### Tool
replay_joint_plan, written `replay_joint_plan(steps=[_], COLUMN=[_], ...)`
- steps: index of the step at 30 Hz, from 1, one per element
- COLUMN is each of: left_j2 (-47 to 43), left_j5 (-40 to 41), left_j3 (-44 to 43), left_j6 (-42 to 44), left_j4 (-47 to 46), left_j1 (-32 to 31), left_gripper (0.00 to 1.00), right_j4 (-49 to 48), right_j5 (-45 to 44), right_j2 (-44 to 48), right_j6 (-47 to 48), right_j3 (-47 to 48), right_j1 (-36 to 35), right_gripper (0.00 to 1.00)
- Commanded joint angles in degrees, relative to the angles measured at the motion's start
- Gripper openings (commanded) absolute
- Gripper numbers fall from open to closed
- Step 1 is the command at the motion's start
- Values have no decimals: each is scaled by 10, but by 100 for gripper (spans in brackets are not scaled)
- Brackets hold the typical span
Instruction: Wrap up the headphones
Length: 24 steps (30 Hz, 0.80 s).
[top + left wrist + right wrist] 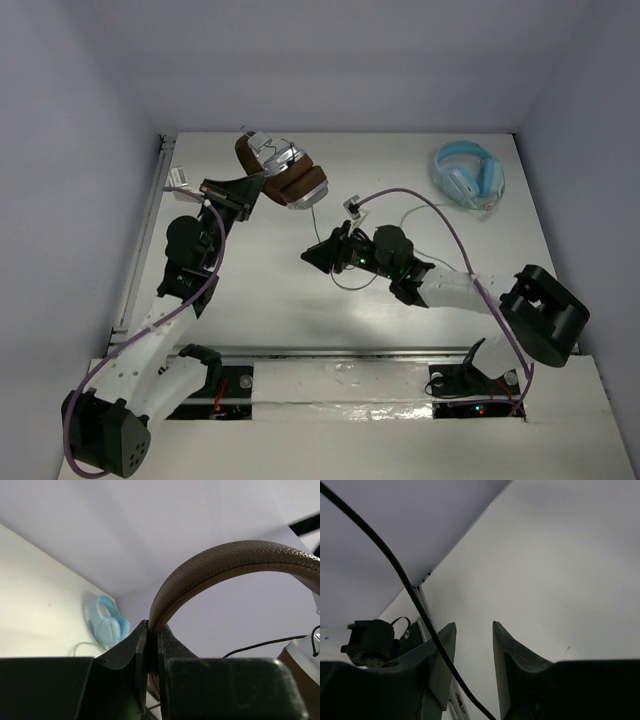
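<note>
TOP: fixed overhead, behind the arm bases, looking down over the whole white table (262, 312) | LEFT WRIST: close-up, facing the far wall; shares brown-banded silver-cupped headphones (285, 175) and light blue headphones (468, 180) with top | RIGHT WRIST: low, close, facing the table's left edge; shares thin black cable (385, 551) with top

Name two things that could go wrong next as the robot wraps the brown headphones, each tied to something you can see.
1. The right end effector stands open with the black cable crossing its gap ungripped; the cable may slip out before it closes.
2. The left end effector holds the headphones only by the headband, so a tug on the cable could swing or twist them loose.
</note>
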<state>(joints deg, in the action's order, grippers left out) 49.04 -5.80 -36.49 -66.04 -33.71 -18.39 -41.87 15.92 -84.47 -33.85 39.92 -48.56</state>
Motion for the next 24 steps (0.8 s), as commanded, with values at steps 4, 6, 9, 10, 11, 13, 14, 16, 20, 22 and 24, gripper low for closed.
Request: replay_joint_plan(steps=[4, 6, 9, 10, 11, 13, 14, 16, 20, 22, 24], left_j2=[-6, -5, -3, -1, -1, 1, 1, 5, 31, 48, 57], left_j5=[119, 159, 192, 201, 223, 260, 294, 331, 471, 520, 571], left_j3=[-26, -38, -47, -49, -52, -60, -60, -65, -86, -90, -88], left_j6=[-1, 10, 28, 34, 44, 78, 102, 125, 190, 216, 234], left_j4=[-4, 18, 44, 46, 51, 84, 96, 116, 177, 216, 240], left_j1=[-4, -4, -4, -10, -10, -30, -36, -55, -124, -155, -193], left_gripper=[0, 0, 0, 0, 0, 0, 0, 0, 0, 0, 0], right_j4=[49, 74, 113, 143, 162, 207, 222, 270, 381, 467, 518], right_j5=[-89, -114, -135, -142, -143, -153, -156, -176, -214, -246, -264], right_j2=[-6, -7, -10, -13, -14, -11, -9, -3, 5, 11, 29], right_j6=[-2, -18, -19, -17, -11, -6, -3, -3, 18, 25, 34], right_j3=[4, 0, 9, 15, 30, 43, 52, 65, 117, 159, 183], right_j1=[-52, -68, -87, -101, -107, -121, -135, -149, -188, -209, -221], right_gripper=[43, 43, 30, 23, 8, 1, 0, 0, 0, 0, 0])
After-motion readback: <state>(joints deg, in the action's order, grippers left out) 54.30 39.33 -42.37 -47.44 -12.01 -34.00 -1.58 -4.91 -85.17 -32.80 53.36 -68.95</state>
